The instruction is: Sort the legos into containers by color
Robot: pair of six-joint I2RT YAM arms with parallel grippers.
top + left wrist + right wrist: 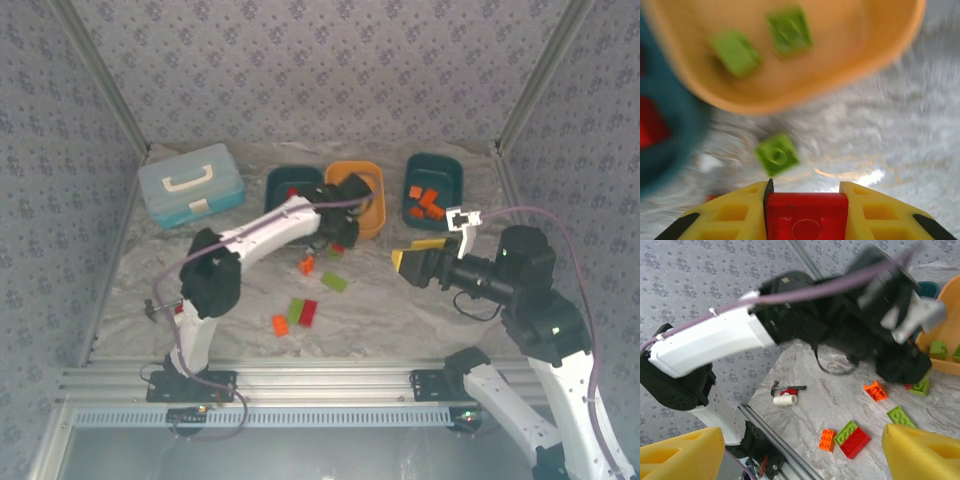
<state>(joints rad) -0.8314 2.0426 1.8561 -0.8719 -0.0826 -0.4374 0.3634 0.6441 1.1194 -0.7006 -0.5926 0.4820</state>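
Left gripper clamped on a red brick, pinched between the yellow fingers, low over the table. Just ahead, a green brick lies loose near the orange tub; can't tell if it touches the rim. Two green pieces sit inside that tub. Dark teal tub is right beside it on the left, with something red in it. Tub rims crowd front and left; bare marble to the right.

Left arm is stretched diagonally forward and right, wrist above the near edges of those two tubs.

Right gripper open, nothing between the fingers, raised above the table, just short of the second teal tub, which holds orange bricks. Forearm about level, pointing left.

Loose bricks are scattered mid-table between the arms. Blue case is in the far left corner and a white cylinder near the left edge.
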